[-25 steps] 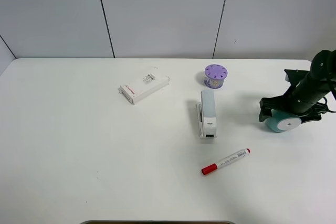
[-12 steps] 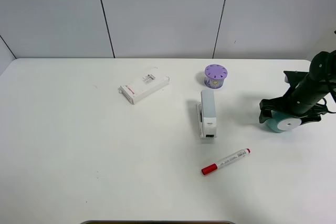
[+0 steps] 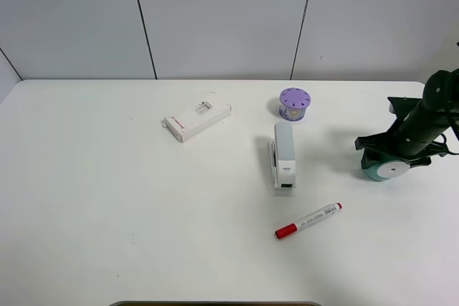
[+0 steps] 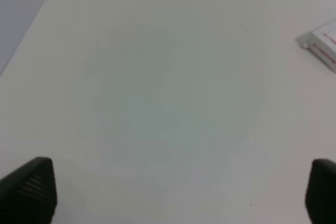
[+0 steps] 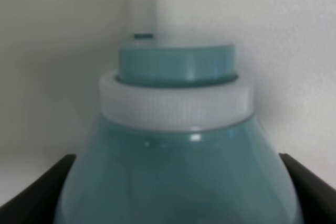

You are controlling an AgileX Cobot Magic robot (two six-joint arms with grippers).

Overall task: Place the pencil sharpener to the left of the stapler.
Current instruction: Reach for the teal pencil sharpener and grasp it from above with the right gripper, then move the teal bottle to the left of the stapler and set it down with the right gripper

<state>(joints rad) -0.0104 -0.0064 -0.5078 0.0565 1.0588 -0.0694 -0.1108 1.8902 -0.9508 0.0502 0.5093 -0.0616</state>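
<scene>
The teal pencil sharpener (image 3: 387,169) lies on its side at the table's right, its white round end face toward the camera. My right gripper (image 3: 393,155) sits down over it, one finger on each flank, shut on it. In the right wrist view the teal body (image 5: 178,145) with its white ring fills the space between the dark fingers (image 5: 31,192). The grey-white stapler (image 3: 283,154) lies lengthwise near the middle, well left of the sharpener. My left gripper (image 4: 178,192) is open over bare table and does not show in the exterior high view.
A purple round container (image 3: 294,103) stands just behind the stapler. A flat white box (image 3: 197,120) lies at the back left, its corner (image 4: 323,43) showing in the left wrist view. A red-capped marker (image 3: 308,221) lies in front of the stapler.
The right gripper's fingers have drawn in against the sharpener's sides. The sharpener has shifted slightly. The other things have not moved.
</scene>
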